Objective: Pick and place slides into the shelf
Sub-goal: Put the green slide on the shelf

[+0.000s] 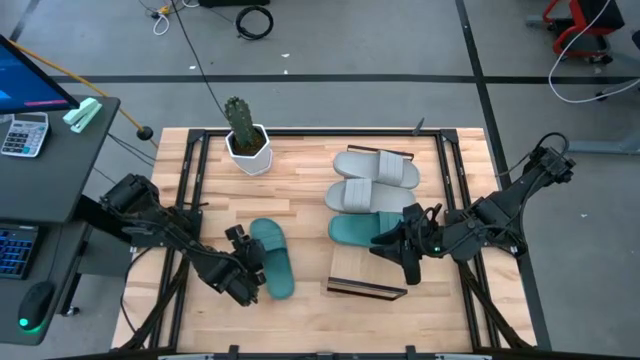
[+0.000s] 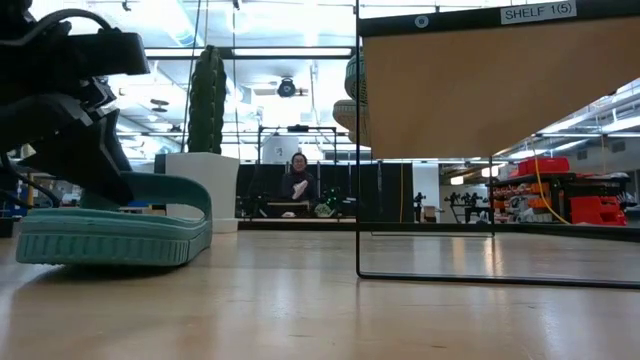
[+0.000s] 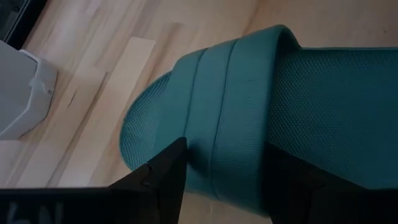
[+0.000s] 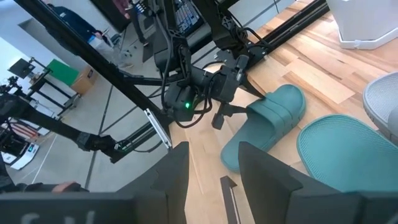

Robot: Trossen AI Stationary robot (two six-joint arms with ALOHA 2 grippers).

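- Teal slide (image 3: 261, 118), loose one: strap fills my left wrist view, with my two left fingers (image 3: 165, 180) set on either side of it. It lies flat on the table (image 1: 300, 200), long axis running from near edge toward far edge, left of the shelf.
- Left gripper (image 1: 247, 268): at the slide's far half, fingers apart and straddling the strap; I cannot tell whether they are pressing it.
- Right gripper (image 1: 405, 243): fingers apart, empty, hanging over the second teal slide (image 1: 355, 231) on top of the shelf.
- Shelf (image 1: 368, 272): raised plank rack reaching from front to back under the other slides, between my two grippers.
- Grey slides (image 1: 375, 182): two, side by side behind the teal one, crosswise.
- Judgement: my left arm is nearer the loose slide; the shelf lies to its right, so the carry goes sideways.
- Cactus in white pot (image 1: 245, 135): far left, well apart.
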